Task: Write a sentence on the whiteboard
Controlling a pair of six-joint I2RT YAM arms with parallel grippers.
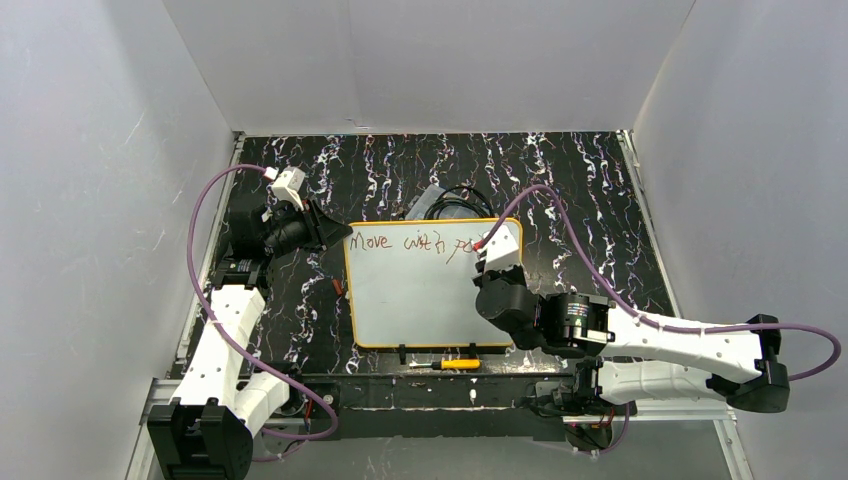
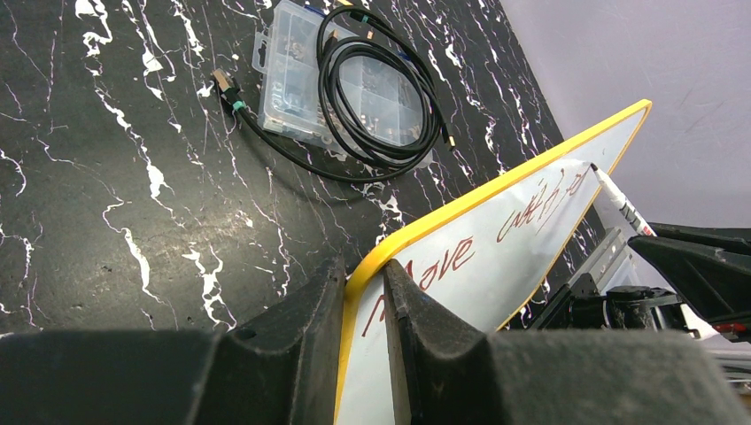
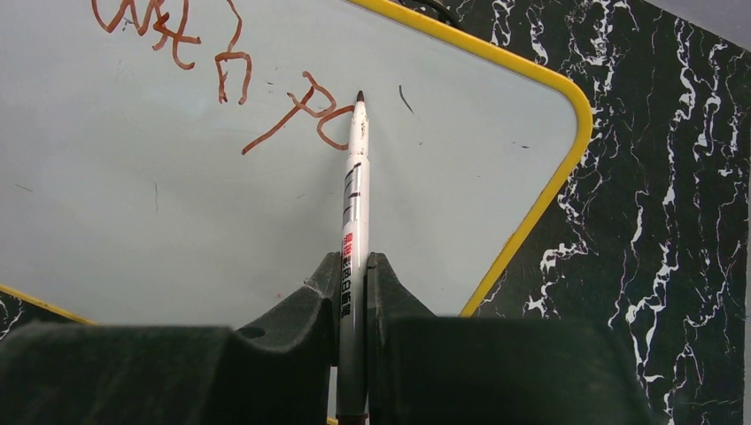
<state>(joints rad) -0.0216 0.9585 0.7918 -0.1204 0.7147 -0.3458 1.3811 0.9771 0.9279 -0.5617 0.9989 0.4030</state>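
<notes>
While my left claw point(image 2: 363, 276) pinches a corner of the large white, yellow-rimmed whiteboard point(image 1: 420, 300) on the black marbled table point(image 1: 600, 190), the reddish-brown handwritten sentence point(image 1: 410, 243) runs along its far edge, and my right claw point(image 3: 354, 266) clamps a slim white marker pen point(image 3: 355, 168), tip at the last letter.

Plain white walls point(image 1: 430, 60), black marbled tabletop point(image 1: 560, 180)

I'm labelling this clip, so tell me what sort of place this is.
Probably a robotics lab test cell: plain white panel walls box in a black white-veined table, with a clear plastic parts box and coiled black cable on it.
</notes>
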